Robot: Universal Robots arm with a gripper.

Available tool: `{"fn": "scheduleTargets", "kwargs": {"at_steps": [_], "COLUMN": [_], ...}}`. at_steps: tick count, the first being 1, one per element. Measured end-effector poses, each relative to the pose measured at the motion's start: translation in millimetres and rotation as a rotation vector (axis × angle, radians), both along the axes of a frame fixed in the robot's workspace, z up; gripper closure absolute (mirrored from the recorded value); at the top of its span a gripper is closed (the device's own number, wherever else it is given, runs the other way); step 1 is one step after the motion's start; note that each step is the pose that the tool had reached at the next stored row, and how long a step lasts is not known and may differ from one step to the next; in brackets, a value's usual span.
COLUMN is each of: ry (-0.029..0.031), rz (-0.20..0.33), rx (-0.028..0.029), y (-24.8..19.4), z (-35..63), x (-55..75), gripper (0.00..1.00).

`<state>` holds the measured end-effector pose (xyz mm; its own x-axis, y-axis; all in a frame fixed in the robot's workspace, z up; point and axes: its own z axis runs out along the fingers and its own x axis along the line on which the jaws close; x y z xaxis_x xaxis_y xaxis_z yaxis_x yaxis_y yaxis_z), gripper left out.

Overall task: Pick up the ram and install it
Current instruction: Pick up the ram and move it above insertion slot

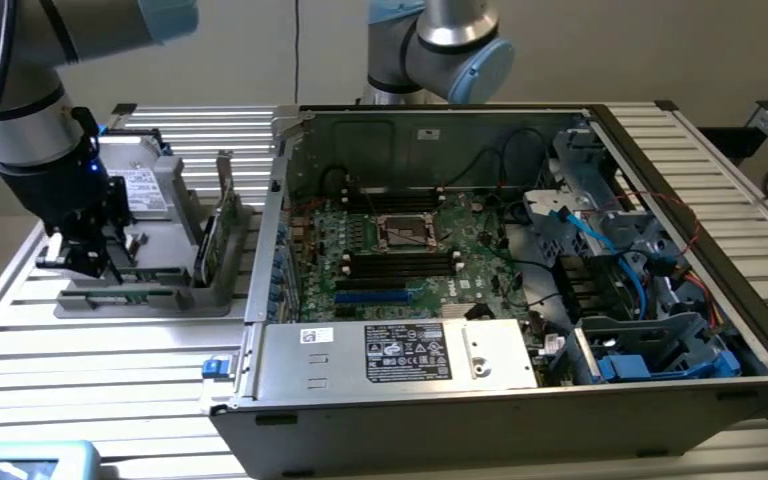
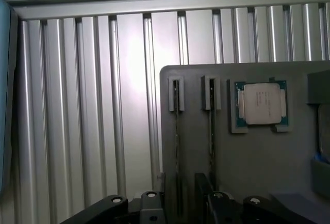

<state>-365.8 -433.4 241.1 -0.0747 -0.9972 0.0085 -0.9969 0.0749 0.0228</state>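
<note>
Two ram sticks stand on edge in slots of a grey holder tray [image 2: 258, 157]; in the wrist view they are thin dark lines, one ram [image 2: 176, 131] and a second ram [image 2: 211, 126] beside it. My gripper [image 2: 178, 206] is open just above the tray. Its black fingers [image 2: 202, 190] stand apart on either side of the first stick, and I cannot tell whether they touch it. In the exterior view my gripper [image 1: 84, 262] hangs over the near part of the tray [image 1: 157, 300], at that view's left, and partly hides the sticks.
A processor chip [image 2: 260, 102] lies in the tray beside the ram slots. A larger green card [image 1: 220, 235] stands upright on the tray's side nearest the case. The open computer case [image 1: 518, 270], with its motherboard [image 1: 398, 250], takes up the middle and right of the slatted aluminium table [image 1: 77, 370].
</note>
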Motion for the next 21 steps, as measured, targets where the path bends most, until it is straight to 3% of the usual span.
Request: {"fn": "scheduleTargets", "kwargs": {"at_steps": [21], "ry": [0.0001], "rz": [0.000], "rx": [-0.0001], "y": [0.0], "z": [-34.2], "x": [0.0], "gripper": [0.64]}}
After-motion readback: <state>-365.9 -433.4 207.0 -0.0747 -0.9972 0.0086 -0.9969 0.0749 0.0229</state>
